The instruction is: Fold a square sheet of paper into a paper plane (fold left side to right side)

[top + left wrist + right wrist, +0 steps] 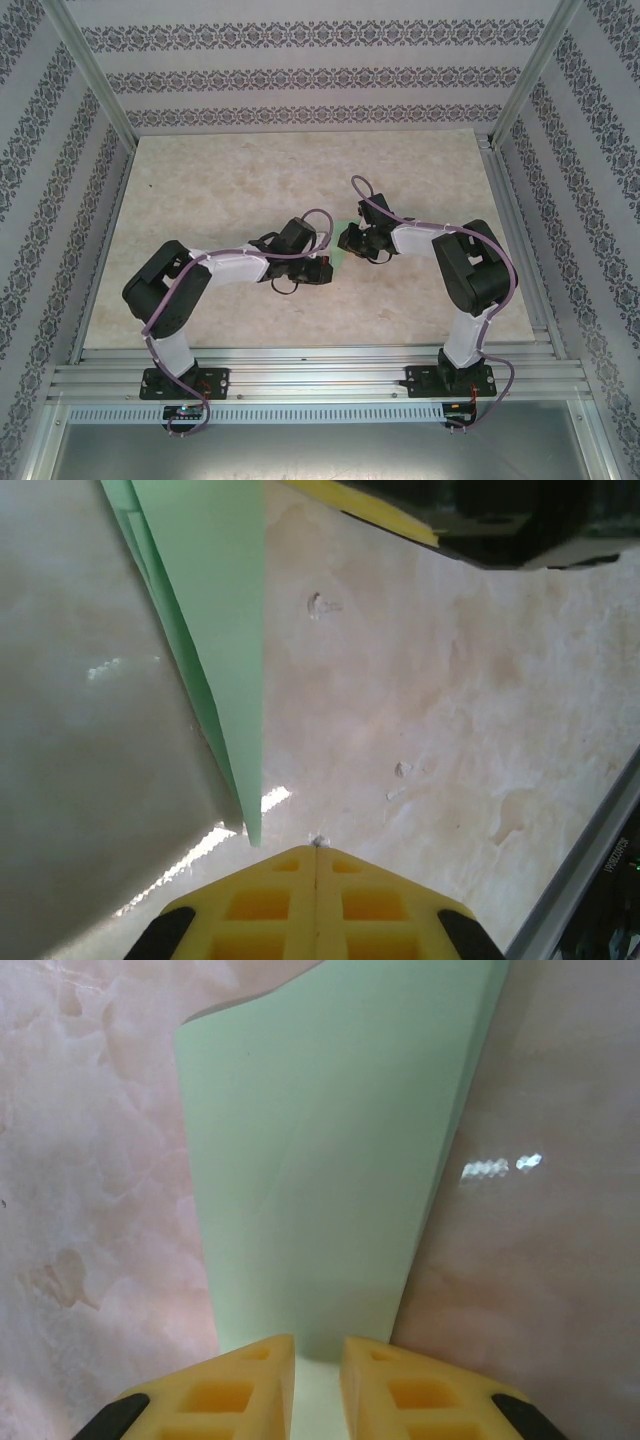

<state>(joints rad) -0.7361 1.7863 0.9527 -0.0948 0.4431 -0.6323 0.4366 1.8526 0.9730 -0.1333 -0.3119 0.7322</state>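
Paper plane (320, 1160) — mint-green, at right gripper (318, 1375)

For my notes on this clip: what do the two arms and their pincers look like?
Both the left arm and the right arm have bulky black joint housings linked by white segments. A purple cable loops along each. The left pincer and the right pincer have yellow fingers moulded with square recesses, turning black further back.
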